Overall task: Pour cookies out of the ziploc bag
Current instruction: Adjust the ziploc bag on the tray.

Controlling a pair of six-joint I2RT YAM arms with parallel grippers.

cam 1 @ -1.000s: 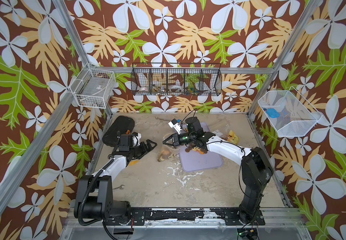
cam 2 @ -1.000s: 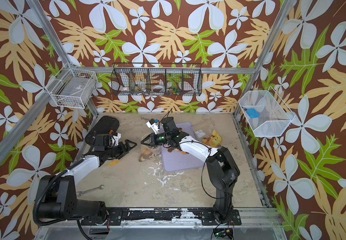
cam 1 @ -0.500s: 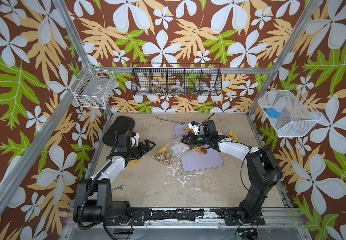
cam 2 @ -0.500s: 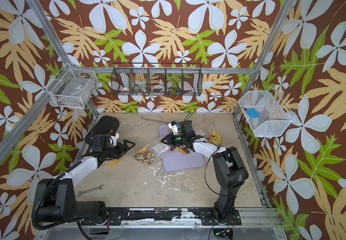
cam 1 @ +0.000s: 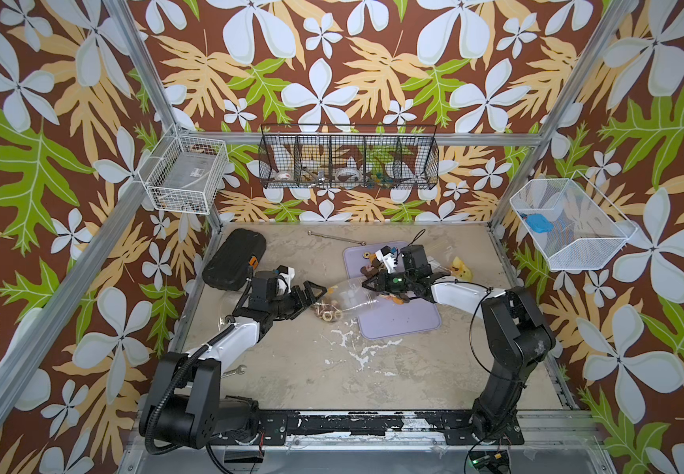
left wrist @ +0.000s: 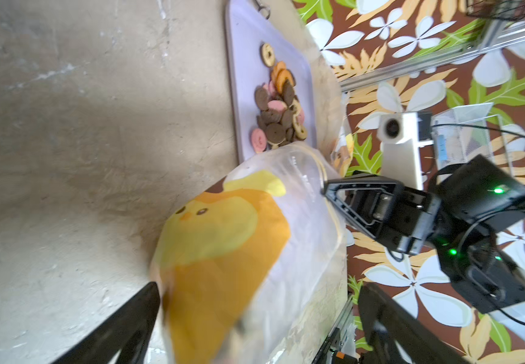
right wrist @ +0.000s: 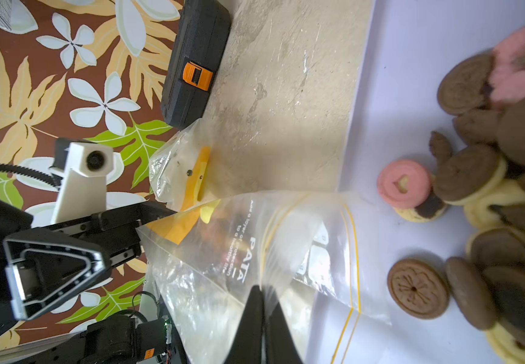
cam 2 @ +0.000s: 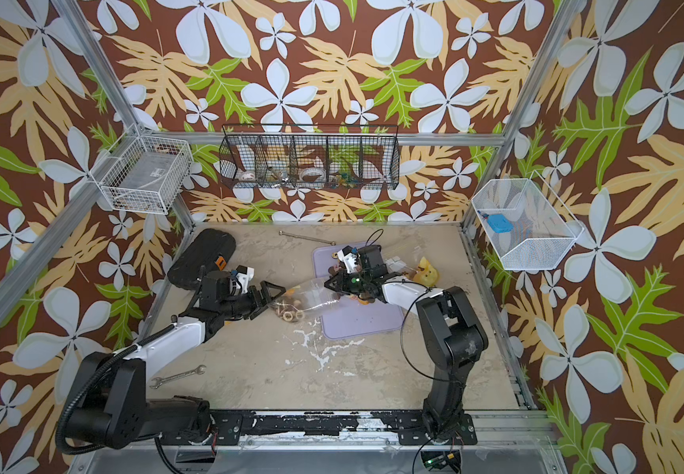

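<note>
The clear ziploc bag (cam 1: 346,297) (cam 2: 309,299) lies stretched between my grippers, its yellow-lined mouth toward the lilac tray (cam 1: 406,322) (cam 2: 356,324). My right gripper (cam 1: 367,287) (right wrist: 262,291) is shut on the bag's film near the mouth. My left gripper (cam 1: 311,301) (left wrist: 255,318) stands open around the bag's bottom end; whether it touches is blurred. Several cookies (cam 1: 328,314) (cam 2: 289,312) sit in the bag's bottom. A pile of brown, pink and tan cookies (left wrist: 277,113) (right wrist: 491,189) lies on the tray. An orange and yellow duck print (left wrist: 223,239) shows at the bag.
A black tool case (cam 1: 233,258) lies at the back left. A wrench (cam 2: 176,375) is by the left arm's base, a metal rod (cam 1: 332,237) at the back, a yellow duck item (cam 1: 461,266) beside the right arm. Wire baskets hang on the walls.
My right gripper has carried the bag's mouth to the right and lowered it over the tray. My left gripper has moved right, up to the bag's bottom end.
</note>
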